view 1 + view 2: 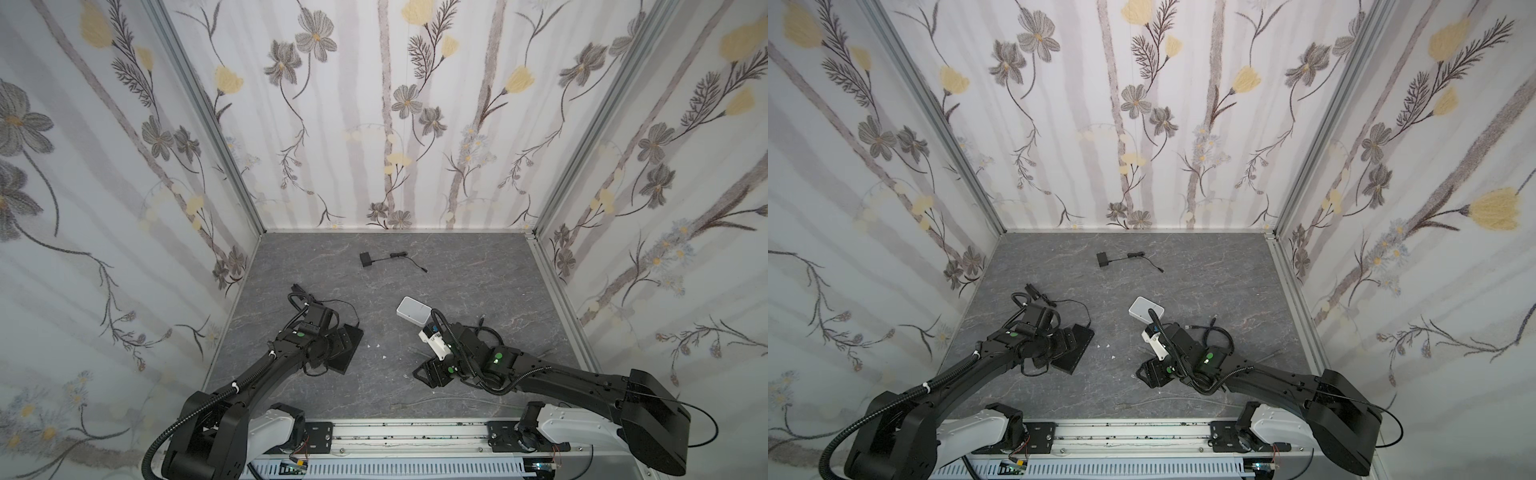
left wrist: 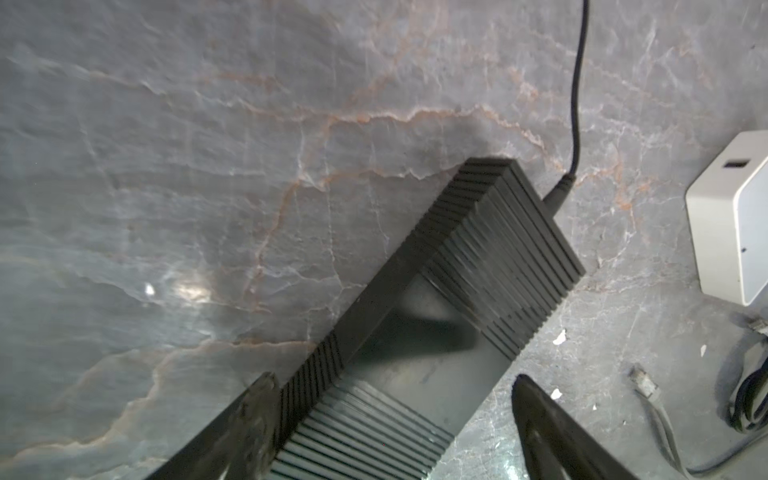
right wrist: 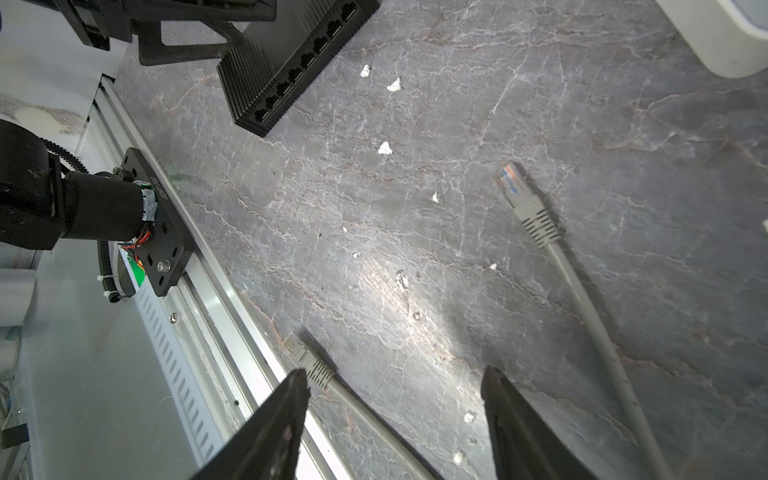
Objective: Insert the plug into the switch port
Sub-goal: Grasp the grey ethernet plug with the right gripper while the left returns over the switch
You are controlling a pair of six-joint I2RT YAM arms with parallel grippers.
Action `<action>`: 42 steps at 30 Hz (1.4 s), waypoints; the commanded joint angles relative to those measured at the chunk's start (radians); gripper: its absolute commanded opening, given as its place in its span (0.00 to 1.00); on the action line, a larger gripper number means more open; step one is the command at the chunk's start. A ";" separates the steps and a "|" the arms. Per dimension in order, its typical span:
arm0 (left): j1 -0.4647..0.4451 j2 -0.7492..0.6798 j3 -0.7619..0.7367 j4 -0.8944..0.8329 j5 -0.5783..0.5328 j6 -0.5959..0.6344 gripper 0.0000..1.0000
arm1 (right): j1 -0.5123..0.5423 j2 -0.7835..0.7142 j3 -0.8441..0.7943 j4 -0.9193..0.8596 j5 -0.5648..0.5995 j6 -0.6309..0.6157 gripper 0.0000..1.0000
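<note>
The switch [image 1: 348,345] [image 1: 1079,344] is a flat black box with ribbed ends [image 2: 490,249] and lies flat on the left half of the tabletop, turned diagonally. Its ports [image 3: 309,62], a row of small square sockets on the thin long face, are all empty. The plug [image 3: 510,185] is clear-tipped with a grey boot on a grey cable [image 3: 590,316]; it lies on the tabletop, well apart from the switch. A second plug [image 3: 297,348] lies just beside the front edge

A staged robot lab cell: floral-papered wall panels [image 1: 386,124] in bare aluminium corner posts [image 1: 210,124] box in a grey marble-look counter [image 1: 478,270] behind an aluminium mounting rail [image 1: 409,436] carrying two black robot arms [image 1: 266,365].
</note>
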 commanded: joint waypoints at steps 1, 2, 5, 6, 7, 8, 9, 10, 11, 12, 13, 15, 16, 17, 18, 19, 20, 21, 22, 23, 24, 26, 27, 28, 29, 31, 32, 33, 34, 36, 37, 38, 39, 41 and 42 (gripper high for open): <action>-0.020 -0.003 -0.019 0.060 0.013 -0.059 0.88 | 0.013 0.007 -0.013 0.009 -0.006 -0.021 0.67; -0.025 -0.005 -0.025 0.078 0.025 -0.065 0.89 | 0.018 0.011 -0.012 -0.003 -0.006 -0.028 0.67; -0.032 -0.010 -0.012 0.053 -0.001 -0.053 0.89 | 0.066 0.037 0.027 -0.086 0.040 -0.065 0.65; -0.032 -0.012 -0.008 0.043 -0.015 -0.043 0.90 | 0.092 0.048 0.050 -0.127 0.066 -0.082 0.65; -0.033 -0.016 -0.001 0.033 -0.031 -0.029 0.91 | 0.123 0.061 0.084 -0.177 0.096 -0.104 0.65; -0.032 -0.017 0.011 0.019 -0.045 -0.015 0.91 | 0.155 0.074 0.113 -0.217 0.127 -0.129 0.64; -0.032 -0.018 0.022 0.008 -0.050 -0.006 0.92 | 0.186 0.087 0.145 -0.271 0.163 -0.160 0.64; -0.032 -0.022 0.038 -0.003 -0.055 0.006 0.92 | 0.223 0.104 0.182 -0.326 0.205 -0.186 0.65; -0.032 -0.028 0.054 -0.015 -0.059 0.016 0.92 | 0.228 0.116 0.204 -0.347 0.181 -0.197 0.64; -0.032 -0.039 0.069 -0.024 -0.058 0.026 0.93 | 0.232 0.113 0.205 -0.336 0.149 -0.212 0.63; -0.032 -0.054 0.087 -0.036 -0.050 0.040 0.93 | 0.241 0.102 0.206 -0.315 0.118 -0.228 0.62; -0.032 -0.104 0.117 -0.032 0.007 0.071 0.93 | 0.280 0.085 0.257 -0.303 0.098 -0.281 0.60; -0.032 -0.136 0.137 -0.029 0.052 0.086 0.93 | 0.312 0.085 0.295 -0.319 0.104 -0.330 0.61; -0.032 -0.167 0.155 -0.029 0.096 0.099 0.93 | 0.343 0.090 0.337 -0.349 0.136 -0.385 0.63; -0.033 -0.195 0.176 -0.037 0.127 0.114 0.93 | 0.362 0.100 0.370 -0.381 0.186 -0.430 0.64; -0.033 -0.221 0.201 -0.054 0.157 0.131 0.93 | 0.374 0.112 0.401 -0.422 0.230 -0.508 0.64; -0.032 -0.244 0.234 -0.080 0.178 0.150 0.93 | 0.388 0.120 0.414 -0.450 0.266 -0.593 0.64; -0.032 -0.261 0.265 -0.118 0.192 0.169 0.93 | 0.401 0.121 0.404 -0.458 0.292 -0.705 0.65; -0.032 -0.274 0.292 -0.149 0.203 0.188 0.93 | 0.407 0.117 0.379 -0.453 0.302 -0.793 0.66; -0.032 -0.290 0.320 -0.185 0.216 0.210 0.93 | 0.409 0.111 0.343 -0.440 0.300 -0.882 0.67; -0.032 -0.304 0.346 -0.221 0.229 0.233 0.93 | 0.412 0.105 0.310 -0.411 0.314 -0.940 0.68; -0.032 -0.336 0.372 -0.270 0.245 0.264 0.93 | 0.413 0.100 0.266 -0.335 0.324 -0.952 0.68; -0.032 -0.357 0.377 -0.287 0.249 0.277 0.93 | 0.413 0.103 0.250 -0.300 0.306 -0.945 0.68; -0.032 -0.376 0.376 -0.298 0.255 0.290 0.93 | 0.412 0.109 0.235 -0.273 0.290 -0.937 0.67; -0.031 -0.400 0.372 -0.306 0.258 0.308 0.93 | 0.413 0.116 0.223 -0.244 0.275 -0.927 0.66; -0.032 -0.440 0.358 -0.319 0.256 0.339 0.93 | 0.408 0.134 0.221 -0.203 0.244 -0.914 0.65; -0.032 -0.456 0.351 -0.327 0.248 0.352 0.93 | 0.401 0.152 0.221 -0.191 0.225 -0.907 0.63; -0.032 -0.471 0.339 -0.325 0.234 0.348 0.93 | 0.386 0.172 0.221 -0.189 0.181 -0.907 0.55; -0.032 -0.483 0.325 -0.316 0.230 0.346 0.93 | 0.370 0.194 0.226 -0.191 0.136 -0.909 0.53; -0.032 -0.491 0.307 -0.295 0.238 0.342 0.92 | 0.338 0.251 0.258 -0.218 0.041 -0.924 0.45; -0.031 -0.487 0.309 -0.296 0.239 0.345 0.92 | 0.330 0.285 0.276 -0.232 0.020 -0.931 0.41; -0.030 -0.479 0.310 -0.297 0.242 0.348 0.92 | 0.324 0.322 0.296 -0.253 0.007 -0.938 0.38; -0.031 -0.470 0.309 -0.297 0.242 0.349 0.92 | 0.323 0.356 0.317 -0.275 0.003 -0.949 0.36; -0.031 -0.457 0.308 -0.293 0.245 0.349 0.92 | 0.321 0.402 0.341 -0.301 0.004 -0.965 0.34; -0.031 -0.451 0.305 -0.289 0.245 0.347 0.91 | 0.321 0.422 0.346 -0.307 0.005 -0.970 0.34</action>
